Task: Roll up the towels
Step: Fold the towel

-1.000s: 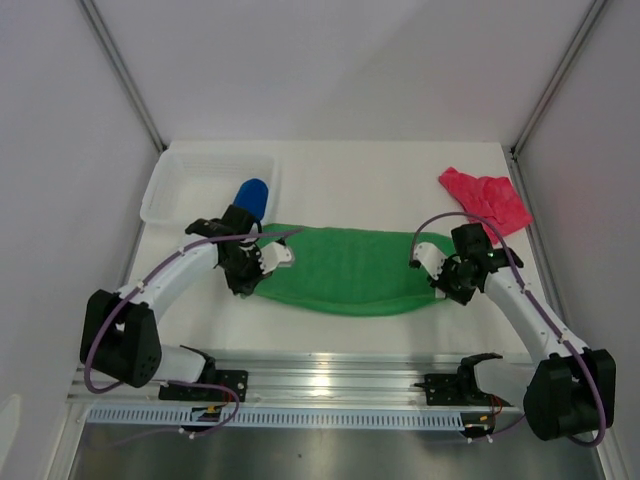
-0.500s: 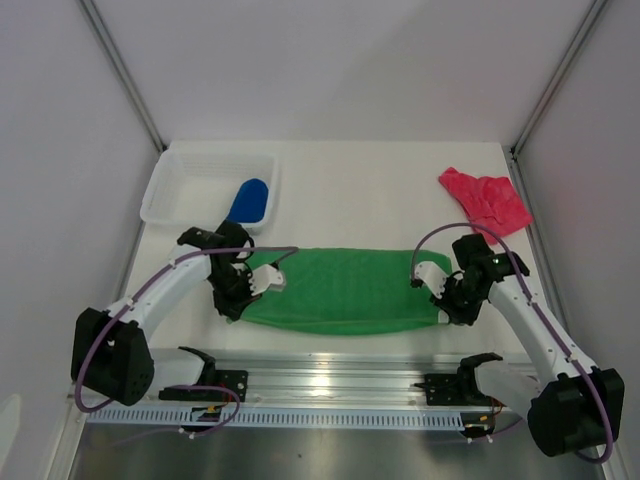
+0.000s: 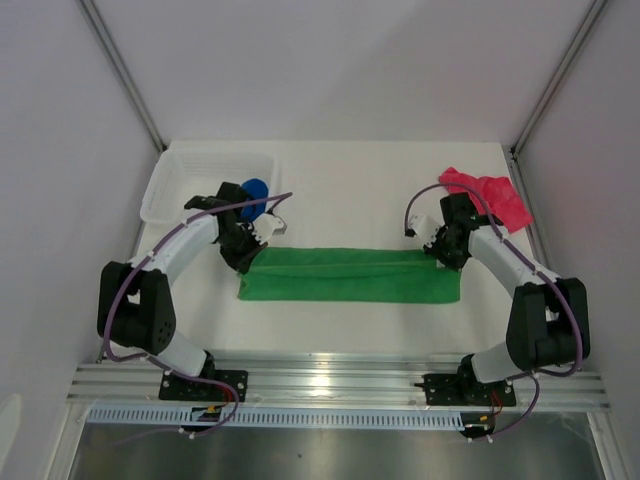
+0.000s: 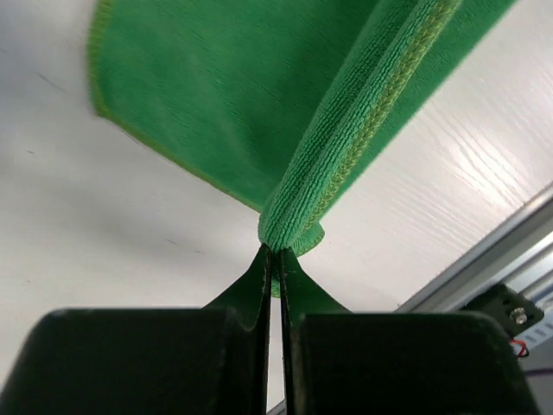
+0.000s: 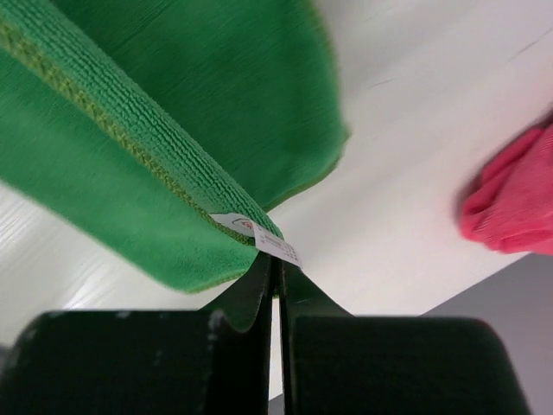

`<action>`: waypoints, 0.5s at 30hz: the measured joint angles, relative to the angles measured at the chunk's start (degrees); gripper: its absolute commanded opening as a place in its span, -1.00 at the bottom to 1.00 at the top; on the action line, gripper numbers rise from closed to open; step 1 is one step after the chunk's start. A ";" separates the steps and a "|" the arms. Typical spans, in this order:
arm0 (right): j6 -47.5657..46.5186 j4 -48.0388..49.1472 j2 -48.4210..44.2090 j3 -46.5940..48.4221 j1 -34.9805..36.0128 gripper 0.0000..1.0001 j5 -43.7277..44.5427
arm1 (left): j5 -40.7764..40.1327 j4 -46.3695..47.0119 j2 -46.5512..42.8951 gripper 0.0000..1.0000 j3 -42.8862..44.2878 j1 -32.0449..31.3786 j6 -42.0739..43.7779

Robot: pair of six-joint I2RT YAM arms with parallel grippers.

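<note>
The green towel (image 3: 350, 278) lies as a long, narrow strip across the middle of the bench (image 3: 350, 190), doubled lengthwise. The left tool (image 3: 247, 260) is pinched tight on the hem at the strip's left far corner. The left wrist view shows its jaws together with the stitched edge of the green towel (image 4: 216, 86) caught at the tips of the left tool (image 4: 278, 252). The right tool (image 3: 447, 262) clamps the right far corner in the same way; its wrist view shows the tips of the right tool (image 5: 276, 259) squeezing the hem beside a small white label.

The blue towel (image 3: 255, 190) sits rolled in the basket (image 3: 180, 175). The pink towel (image 3: 490, 197) lies crumpled at the far right.

This looks like the lengthwise fold that readies the strip for rolling. Next, both tools likely need to lay the held edge flat and let go. One tool can then take a short end and turn it over along the strip, keeping the layers squared.
</note>
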 measured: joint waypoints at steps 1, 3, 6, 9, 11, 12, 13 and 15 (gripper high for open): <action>0.24 0.87 1.49 1.25 -0.07 -1.00 0.57 | -0.48 0.42 0.83 -0.99 0.70 0.02 -0.68; 0.50 2.45 4.26 3.48 -0.15 -1.00 1.62 | -1.99 1.97 2.58 -0.99 2.12 0.02 -2.03; 1.20 3.85 7.74 6.51 -0.17 -1.00 3.13 | -3.50 3.13 4.70 -0.99 3.72 0.00 -3.10; 1.97 4.13 11.08 9.31 -0.15 -1.00 3.85 | -4.98 4.13 6.91 -0.99 5.11 0.00 -3.80; 2.16 4.15 12.79 10.51 -0.15 -1.00 3.87 | -5.53 4.48 7.78 -0.96 5.53 0.00 -4.24; 2.25 4.15 13.29 10.80 -0.15 -1.00 3.87 | -5.90 4.68 8.09 -0.96 5.62 0.00 -4.42; 2.40 4.13 13.77 10.91 -0.15 -1.00 3.80 | -6.23 4.83 8.37 -0.96 5.68 0.00 -4.57; 2.43 4.02 14.38 10.91 -0.15 -1.00 3.63 | -6.82 5.07 9.03 -0.96 5.97 0.00 -4.61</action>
